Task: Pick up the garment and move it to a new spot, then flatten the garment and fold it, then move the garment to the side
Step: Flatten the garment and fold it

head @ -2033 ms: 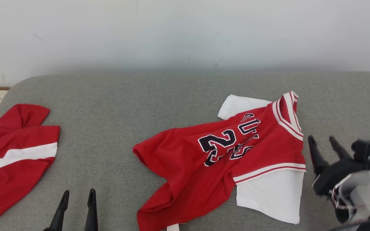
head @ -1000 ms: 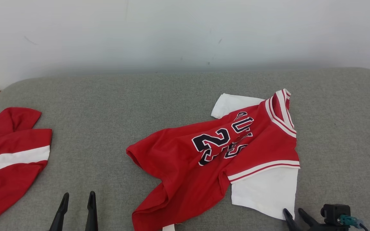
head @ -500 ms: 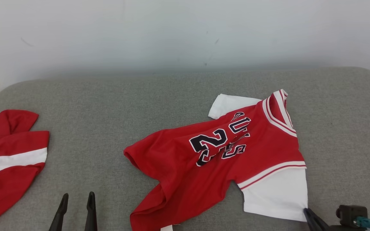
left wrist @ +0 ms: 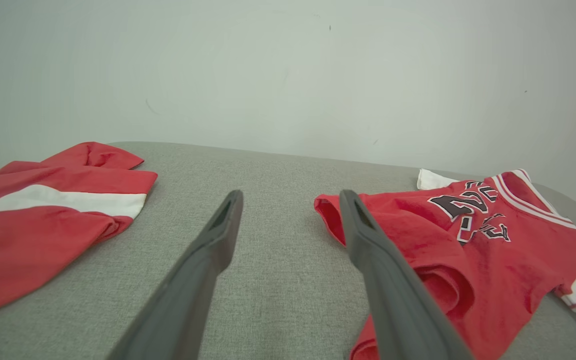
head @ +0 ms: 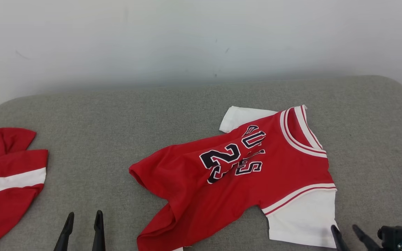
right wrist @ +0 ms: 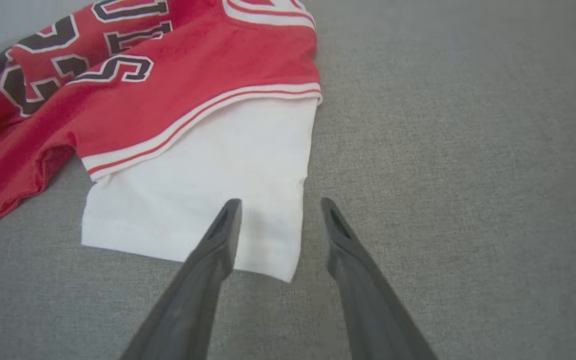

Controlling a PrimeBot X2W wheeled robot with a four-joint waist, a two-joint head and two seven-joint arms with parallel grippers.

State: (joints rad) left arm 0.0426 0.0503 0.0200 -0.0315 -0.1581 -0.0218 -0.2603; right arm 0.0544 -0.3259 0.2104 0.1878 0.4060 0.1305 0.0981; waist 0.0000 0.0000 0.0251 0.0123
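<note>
The garment [head: 236,174], a red jersey with black white-edged lettering and a number, lies crumpled on the grey cushion [head: 117,122], right of centre. Its white sleeve [right wrist: 193,190] is spread flat toward the near right. My right gripper [head: 344,232] is open at that sleeve's near corner. In the right wrist view, the right gripper [right wrist: 280,205] has one finger over the white cloth and the other over bare cushion. My left gripper [head: 85,214] is open and holds nothing, low at the near left. The jersey's red hem [left wrist: 338,220] lies just right of the left gripper [left wrist: 292,195].
A second red cloth with a white stripe [head: 5,174] lies at the cushion's far left edge and also appears in the left wrist view [left wrist: 43,210]. A pale wall [head: 201,42] rises behind the cushion. Bare grey cushion lies between the two cloths and right of the jersey.
My right gripper was shut on the white sleeve's corner half a second ago and is now open. The sleeve now lies drawn out flatter and further right. The camera has also shifted a little.
</note>
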